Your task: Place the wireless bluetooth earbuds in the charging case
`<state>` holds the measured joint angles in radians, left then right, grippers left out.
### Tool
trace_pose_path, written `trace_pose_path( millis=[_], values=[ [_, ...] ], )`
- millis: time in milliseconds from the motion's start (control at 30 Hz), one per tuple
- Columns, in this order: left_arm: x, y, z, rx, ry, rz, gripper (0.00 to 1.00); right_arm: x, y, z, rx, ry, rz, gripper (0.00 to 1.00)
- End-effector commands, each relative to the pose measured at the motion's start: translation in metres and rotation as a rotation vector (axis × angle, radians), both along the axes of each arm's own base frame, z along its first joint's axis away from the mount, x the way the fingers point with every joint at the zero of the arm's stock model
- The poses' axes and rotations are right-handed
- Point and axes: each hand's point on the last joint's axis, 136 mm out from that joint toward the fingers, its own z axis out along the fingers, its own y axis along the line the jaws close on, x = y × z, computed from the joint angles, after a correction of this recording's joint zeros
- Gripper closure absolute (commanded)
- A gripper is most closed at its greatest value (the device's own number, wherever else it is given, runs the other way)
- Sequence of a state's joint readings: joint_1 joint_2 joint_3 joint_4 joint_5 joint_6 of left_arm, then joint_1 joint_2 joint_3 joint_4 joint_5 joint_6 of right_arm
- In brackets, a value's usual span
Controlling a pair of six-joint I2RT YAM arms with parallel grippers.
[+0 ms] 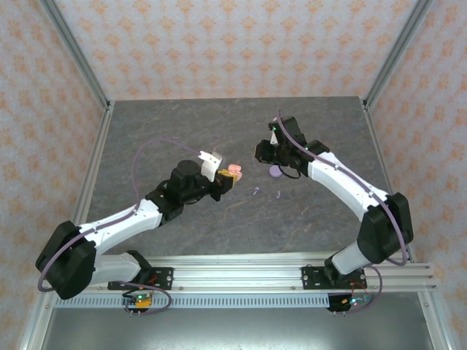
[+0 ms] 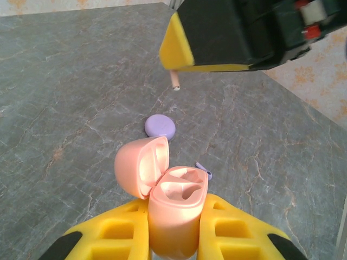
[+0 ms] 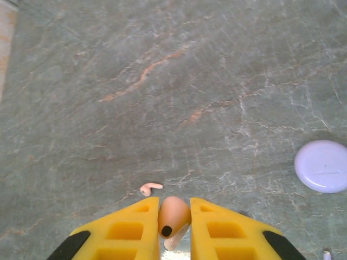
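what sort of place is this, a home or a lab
Most likely a lab robot cell, not a home: the left arm and right arm are bolted to a metal rail, and aluminium posts with patterned wall panels box in the grey marbled table.

Pink case (image 2: 173, 216) glossy smooth plastic; lilac case (image 2: 160, 125) matt; table (image 2: 65, 108) veined stone-look, matt.

The closed case (image 1: 275, 172) lay on the table (image 1: 182, 131) right of the open case (image 1: 233, 172), with two earbuds (image 1: 256, 192) just in front.
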<state>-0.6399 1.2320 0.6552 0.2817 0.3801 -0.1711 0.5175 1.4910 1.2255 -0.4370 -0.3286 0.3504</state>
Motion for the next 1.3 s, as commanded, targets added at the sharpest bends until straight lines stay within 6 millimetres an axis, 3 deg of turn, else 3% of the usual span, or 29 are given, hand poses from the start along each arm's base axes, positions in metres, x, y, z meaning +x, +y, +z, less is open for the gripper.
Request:
trace_pose_path(
  millis=[0,400,833,1267],
  values=[
    [0.005,-0.003,0.009,-0.049,-0.033,0.012,0.95,-0.005,0.004,0.03,0.016,-0.122,0.035,0.82],
    [0.007,-0.017,0.021,-0.157,-0.057,-0.028,0.96,-0.031,0.022,0.071,0.087,-0.232,0.135,0.81],
    [0.01,-0.029,0.033,-0.206,-0.063,-0.069,0.96,-0.045,0.032,0.081,0.109,-0.243,0.2,0.81],
    [0.016,-0.032,0.046,-0.234,-0.07,-0.059,0.96,-0.054,0.044,0.07,0.095,-0.22,0.246,0.81]
  ],
)
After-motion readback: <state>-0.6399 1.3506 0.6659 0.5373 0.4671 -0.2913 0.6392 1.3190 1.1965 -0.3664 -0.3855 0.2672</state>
